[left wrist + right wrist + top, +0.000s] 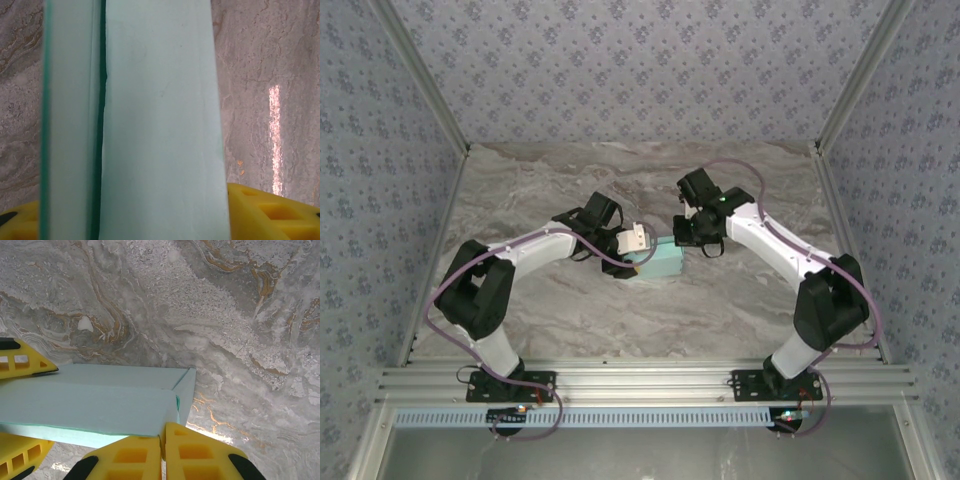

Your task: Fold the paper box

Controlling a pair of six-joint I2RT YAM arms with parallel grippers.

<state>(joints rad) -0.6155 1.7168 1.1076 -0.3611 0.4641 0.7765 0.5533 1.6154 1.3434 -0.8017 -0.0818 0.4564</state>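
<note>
The paper box [665,262], a light cyan card box, lies mid-table between the two arms. My left gripper [638,240] straddles its left end. In the left wrist view the box [160,125] fills the space between the yellow fingers [270,212], and the left gripper [132,210] stands wide around it; any gap to the card is hidden. My right gripper [692,237] is at the box's right end. In the right wrist view the right gripper [162,427] is shut, its tips against the corner of a folded flap of the box [90,405]. The left gripper's fingers [22,362] show at that view's left edge.
The marble tabletop [740,180] stretches bare behind and in front of the box. Patterned walls with metal corner posts [855,75] close in the back and both sides. An aluminium rail [640,380] at the near edge carries both arm bases.
</note>
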